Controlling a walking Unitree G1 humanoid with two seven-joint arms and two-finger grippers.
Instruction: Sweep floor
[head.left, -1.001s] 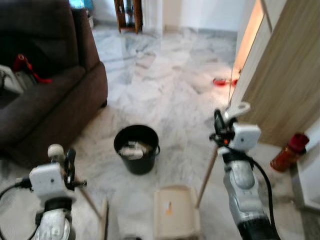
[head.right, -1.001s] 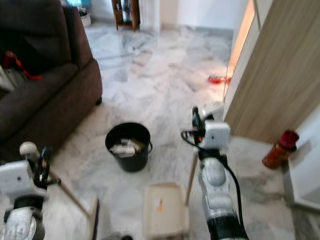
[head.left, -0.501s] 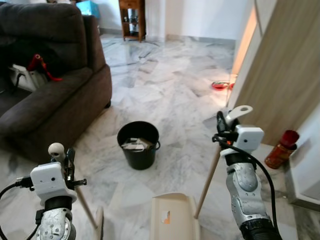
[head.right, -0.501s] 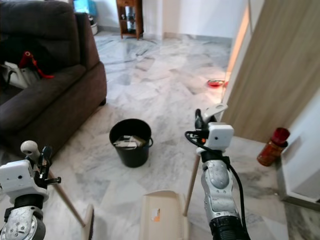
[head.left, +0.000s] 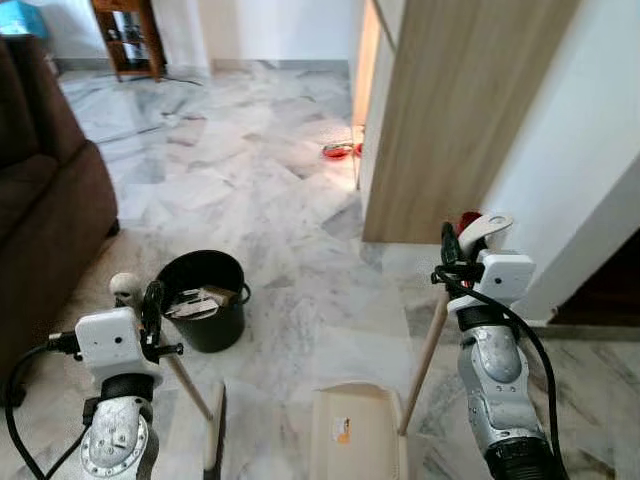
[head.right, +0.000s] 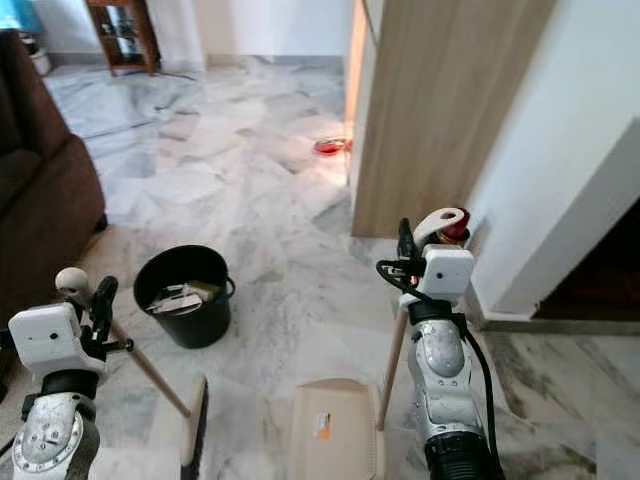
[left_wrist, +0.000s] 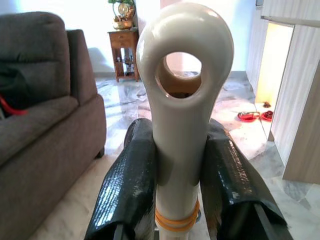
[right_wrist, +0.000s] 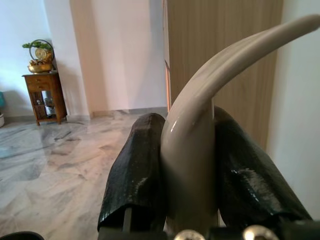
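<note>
The cream plastic dustpan (head.left: 358, 440) lies on the pale marble floor (head.left: 300, 210) nearest the robot, its near edge cut off by the frame. Its light wooden handle (head.left: 425, 345) slants up to the right gripper (head.left: 452, 262), whose two black fingers (right_wrist: 137, 167) are clamped on the curved cream handle top (right_wrist: 220, 75). Left of the dustpan, the broom head (head.left: 213, 430) rests on the floor, seen edge-on and partly cut off, so its bristles are hard to make out. Its thin wooden stick (head.left: 190, 385) rises to the left gripper (head.left: 150, 315), which is closed around the cream looped handle end (left_wrist: 185, 75). Just beyond the broom stands a round black bucket (head.left: 205, 300) holding pale scraps too small to identify. A dark brown sofa (head.left: 40, 240) is cropped at the left edge. Farther off on the right is a tall light-wood cabinet panel (head.left: 450, 110); a red object (head.left: 467, 217) is mostly hidden behind the right gripper. Small red items (head.left: 338, 151) lie beside the cabinet, and a brown wooden stand (head.left: 125, 35) is at the far wall.
</note>
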